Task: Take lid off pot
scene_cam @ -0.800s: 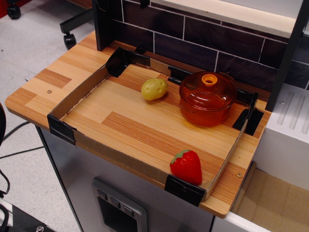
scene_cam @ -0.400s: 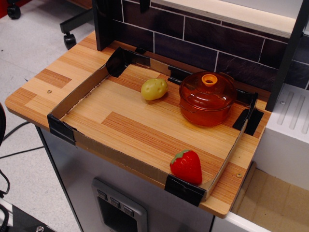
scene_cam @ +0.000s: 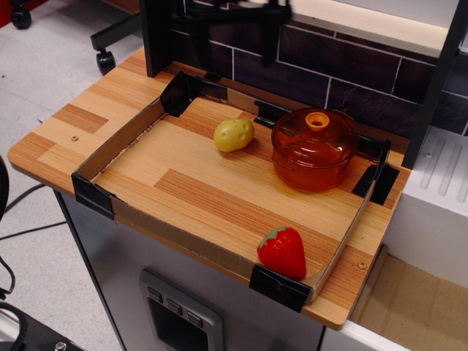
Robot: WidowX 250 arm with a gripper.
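The translucent orange pot (scene_cam: 313,170) stands at the back right of the cardboard-walled tray (scene_cam: 117,142). The domed orange lid (scene_cam: 314,137) sits on it, with its opaque orange ring knob (scene_cam: 316,121) at the centre. My gripper (scene_cam: 269,29) shows only as a dark, blurred shape at the top edge, up and to the left of the pot and well above it. Two dark fingers hang down in front of the tiled back wall. The jaws stand wide open. Nothing is held.
A yellow-green potato (scene_cam: 234,134) lies just left of the pot. A red strawberry (scene_cam: 282,252) sits at the tray's front right corner. A dark tiled wall (scene_cam: 351,66) with a shelf is behind the tray. A white unit (scene_cam: 439,190) stands to the right.
The gripper has come into view at the top edge, moving down and right towards the pot. The pot, lid, potato and strawberry have not moved.
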